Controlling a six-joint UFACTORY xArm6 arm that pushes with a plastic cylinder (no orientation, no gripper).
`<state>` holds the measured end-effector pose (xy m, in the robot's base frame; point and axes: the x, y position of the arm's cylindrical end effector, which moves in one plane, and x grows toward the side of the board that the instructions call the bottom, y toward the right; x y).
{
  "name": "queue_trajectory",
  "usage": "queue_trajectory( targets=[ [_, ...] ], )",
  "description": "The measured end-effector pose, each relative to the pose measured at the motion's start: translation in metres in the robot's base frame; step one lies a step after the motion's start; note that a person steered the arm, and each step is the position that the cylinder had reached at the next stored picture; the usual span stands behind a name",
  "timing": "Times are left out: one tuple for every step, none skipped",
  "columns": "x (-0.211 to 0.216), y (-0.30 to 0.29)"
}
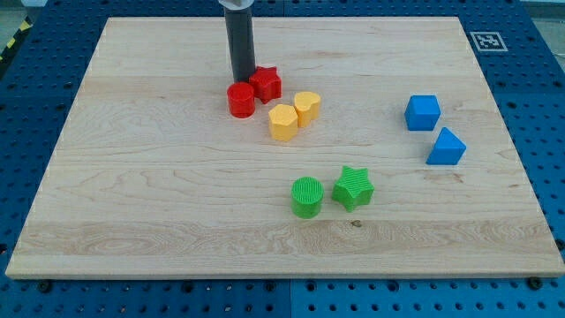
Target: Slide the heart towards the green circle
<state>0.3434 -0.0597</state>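
The task is barely begun, as far as I can judge. The yellow heart [306, 108] (its notched shape is faint, so I take it as the heart with some caution) sits in the upper middle of the table [132, 203], touching the yellow hexagon block [283, 122] at its lower left. The green circle [306, 196] lies well below it, towards the view's bottom, just beside the green star [353, 187].

My tip [243, 79] is not at the heart. It stands at the view's upper left of it, close against the red cylinder [240, 100] and the red star [266, 84]. The rod carries no fingers, so nothing is clenched or released.

What remains is nearly everything: getting above the heart and pushing it down.
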Motion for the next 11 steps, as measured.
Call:
queue_trajectory(
  targets=[
    [-0.004,0.000],
    [-0.022,0.016],
    [-0.024,0.041],
    [-0.029,0.082],
    [-0.022,0.103],
    [0.007,0.102],
    [0.041,0.101],
    [0.062,0.101],
    [0.072,0.097],
    [0.072,0.072],
    [0.079,0.046]
  ],
)
